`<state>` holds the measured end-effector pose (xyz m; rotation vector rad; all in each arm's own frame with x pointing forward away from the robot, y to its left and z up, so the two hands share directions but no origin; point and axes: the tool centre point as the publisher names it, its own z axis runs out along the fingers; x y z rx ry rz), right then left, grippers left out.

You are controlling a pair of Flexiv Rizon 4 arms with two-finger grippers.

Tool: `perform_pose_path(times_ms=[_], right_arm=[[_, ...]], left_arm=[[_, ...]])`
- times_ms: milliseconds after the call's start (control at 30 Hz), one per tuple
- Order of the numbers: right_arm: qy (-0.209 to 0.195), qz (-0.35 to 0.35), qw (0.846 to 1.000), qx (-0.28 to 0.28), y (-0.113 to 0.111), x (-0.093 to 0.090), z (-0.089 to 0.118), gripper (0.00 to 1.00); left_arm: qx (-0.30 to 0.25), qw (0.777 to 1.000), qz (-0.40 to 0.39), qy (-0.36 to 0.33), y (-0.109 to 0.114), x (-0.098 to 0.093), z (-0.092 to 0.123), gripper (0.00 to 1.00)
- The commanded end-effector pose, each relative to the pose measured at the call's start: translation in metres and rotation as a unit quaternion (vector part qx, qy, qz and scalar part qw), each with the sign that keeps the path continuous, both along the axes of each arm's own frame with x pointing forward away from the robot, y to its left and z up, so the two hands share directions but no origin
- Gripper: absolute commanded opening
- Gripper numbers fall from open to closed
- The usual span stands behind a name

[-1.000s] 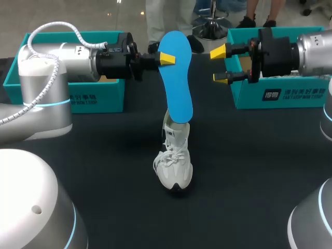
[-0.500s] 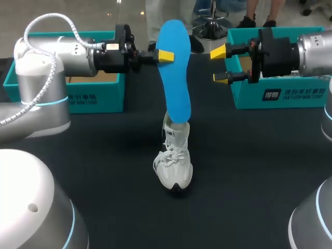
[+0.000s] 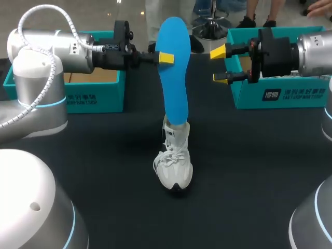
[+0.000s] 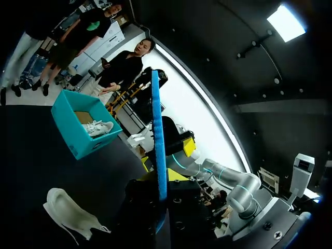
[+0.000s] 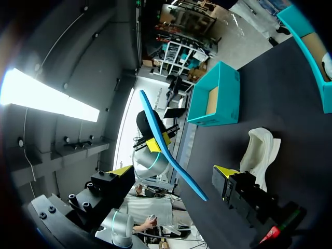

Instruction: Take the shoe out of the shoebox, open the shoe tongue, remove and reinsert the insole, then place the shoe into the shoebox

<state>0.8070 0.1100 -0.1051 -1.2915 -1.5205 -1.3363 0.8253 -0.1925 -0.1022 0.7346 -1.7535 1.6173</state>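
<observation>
My left claw (image 3: 165, 57): pinching the insole (image 3: 174, 78) near its top.
Insole axis: upright, lower tip at the shoe (image 3: 175, 163) mouth.
My right claw (image 3: 220, 65): spread, alongside.

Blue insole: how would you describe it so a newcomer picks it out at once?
On the black table, between two teal shoeboxes, a white lace-up sneaker sits mid-table. Upright over its opening is the flat blue insole, pinched near the top by the left gripper. It is the only blue, foot-shaped sheet.
</observation>
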Motion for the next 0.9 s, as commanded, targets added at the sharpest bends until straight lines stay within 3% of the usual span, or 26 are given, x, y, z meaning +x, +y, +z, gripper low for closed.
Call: perform_pose_path(times_ms=[33, 233, 633, 800, 900], right_arm=[[0.000, 0.000, 1.000, -0.001, 0.002, 0.001, 0.000, 1.00], [0.000, 0.000, 1.000, -0.001, 0.002, 0.001, 0.000, 1.00], [0.000, 0.000, 1.000, -0.001, 0.002, 0.001, 0.000, 1.00], [0.000, 0.000, 1.000, -0.001, 0.002, 0.001, 0.000, 1.00], [0.000, 0.000, 1.000, -0.001, 0.002, 0.001, 0.000, 1.00]], left_arm=[[-0.046, 0.999, -0.017, -0.007, 0.004, -0.003, 0.002, 0.00], [-0.115, 0.990, -0.030, -0.070, 0.010, -0.003, 0.009, 0.00], [-0.095, 0.964, -0.025, -0.249, 0.011, -0.010, 0.014, 0.00], [-0.090, 0.930, -0.001, -0.358, 0.012, -0.014, 0.007, 0.00], [-0.076, 0.892, 0.011, -0.445, 0.013, -0.016, 0.003, 0.00]])
